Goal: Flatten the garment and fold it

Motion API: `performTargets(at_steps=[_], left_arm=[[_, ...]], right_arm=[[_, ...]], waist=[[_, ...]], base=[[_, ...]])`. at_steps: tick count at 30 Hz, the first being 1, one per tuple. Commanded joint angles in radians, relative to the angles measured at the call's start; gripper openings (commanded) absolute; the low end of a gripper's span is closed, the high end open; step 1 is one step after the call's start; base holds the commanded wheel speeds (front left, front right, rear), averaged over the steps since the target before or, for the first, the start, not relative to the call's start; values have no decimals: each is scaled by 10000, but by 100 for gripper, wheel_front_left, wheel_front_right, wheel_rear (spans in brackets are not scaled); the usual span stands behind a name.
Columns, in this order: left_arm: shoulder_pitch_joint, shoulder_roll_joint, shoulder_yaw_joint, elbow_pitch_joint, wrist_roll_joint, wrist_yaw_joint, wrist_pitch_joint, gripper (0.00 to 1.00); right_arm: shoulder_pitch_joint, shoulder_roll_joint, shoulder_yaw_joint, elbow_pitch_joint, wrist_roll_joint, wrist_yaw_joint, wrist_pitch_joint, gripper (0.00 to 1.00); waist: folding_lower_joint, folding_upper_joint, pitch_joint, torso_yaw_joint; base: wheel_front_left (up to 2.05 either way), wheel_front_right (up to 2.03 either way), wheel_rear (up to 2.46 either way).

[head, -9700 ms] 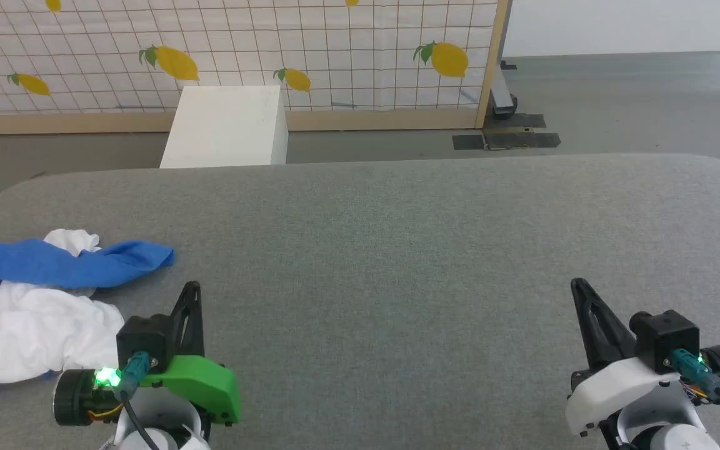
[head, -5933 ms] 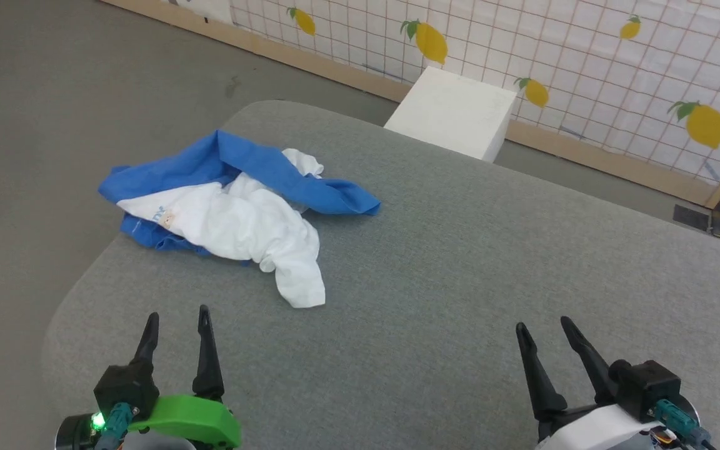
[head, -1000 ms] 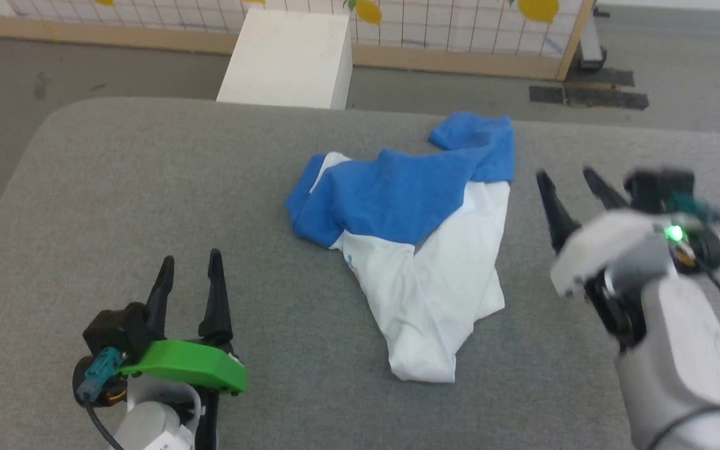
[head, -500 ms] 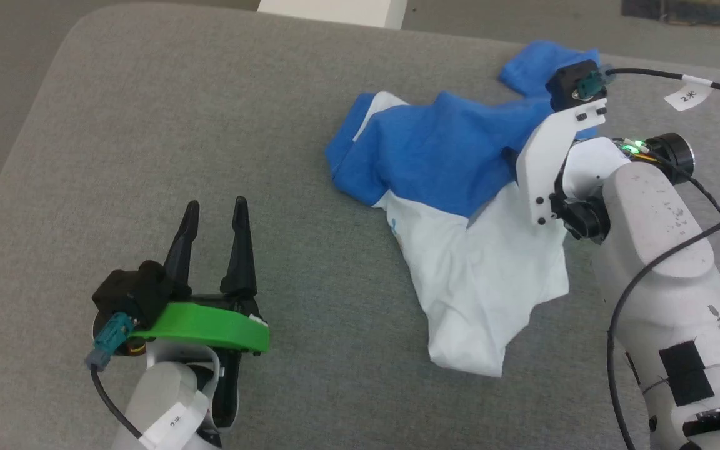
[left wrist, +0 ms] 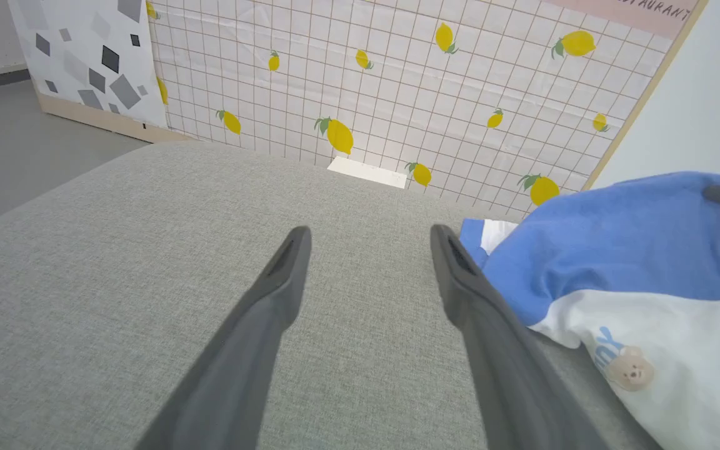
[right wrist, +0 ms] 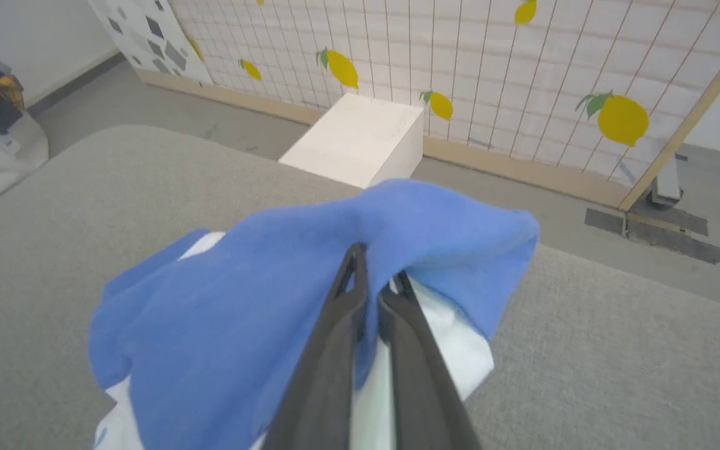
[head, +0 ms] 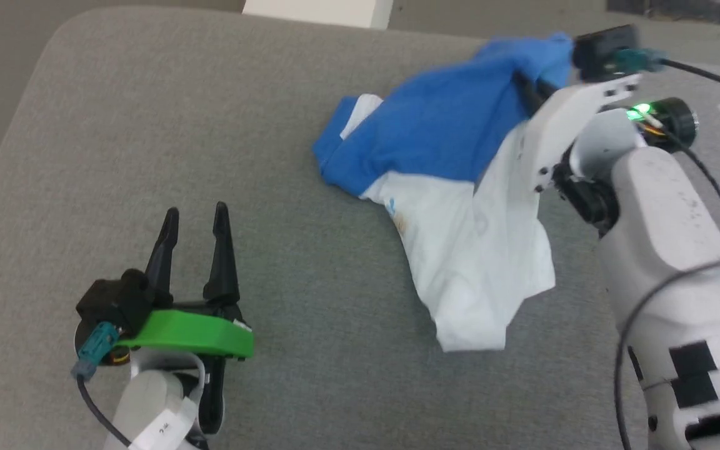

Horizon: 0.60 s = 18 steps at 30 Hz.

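Garment (head: pixel 460 212) pinched tight in right claw (right wrist: pixel 375 265); left claw (head: pixel 194 215) spread wide, empty.

Lower left in your head view is the left gripper (head: pixel 196 211): two long, tapering black fingers on a black block, above a bright green moulded plastic cover (head: pixel 188 331). A teal cable plug (head: pixel 94 353) sits at its side, and a white paper label (head: pixel 163 431) rings the pale grey forearm (head: pixel 141 400). At the right edge, look for a white plastic bracket (head: pixel 569 119) with small dark screws, a second teal plug (head: pixel 635 60) trailing a thin black cable (head: pixel 691 69), a glowing green light (head: pixel 638 114), and black tape patches (head: pixel 704 369) on the pale grey right forearm (head: pixel 666 219).
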Motion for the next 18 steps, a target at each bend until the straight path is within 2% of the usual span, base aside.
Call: performTargets(at_steps=[1,5,8,10,14,15,16,18], left_arm=[[185,-49,63,-23,120,-40,-45,100],[493,-61,74,-22,181,-31,-45,100],[740,-67,48,-18,171,1,-45,100],[890,-70,36,-15,151,23,-45,100],[1119,-73,5,34,107,55,-45,100],[1154,-74,0,44,103,63,-45,100],[1189,-74,-7,59,87,70,-45,100],[1201,-75,-71,128,48,64,-45,100]], right_arm=[[477,-39,-327,-469,47,-15,-254,0],[2424,-277,-1750,-2358,75,-15,-277,0],[4549,-221,-3117,-3910,-5,-15,417,0],[5872,-113,-3686,-4729,89,-15,985,0],[7719,-21,-3871,-5653,892,-15,1760,0],[7938,-18,-3769,-5756,1157,-15,1746,18],[8122,-17,-3698,-5857,1511,-15,1586,99],[8225,-15,-3877,-5998,2112,-15,873,100]], waist=[[-1,0,-782,-743],[-1,0,-1307,-1081],[-1,0,-1573,-1277],[-1,0,-1661,-1405],[-1,0,-1743,-1642],[-1,0,-1755,-1685],[-1,0,-1779,-1729],[-1,0,-1848,-1743]], base=[[0,0,0],[0,0,0],[0,0,0],[0,0,0],[0,0,0],[0,0,0],[0,0,0],[0,0,0]])
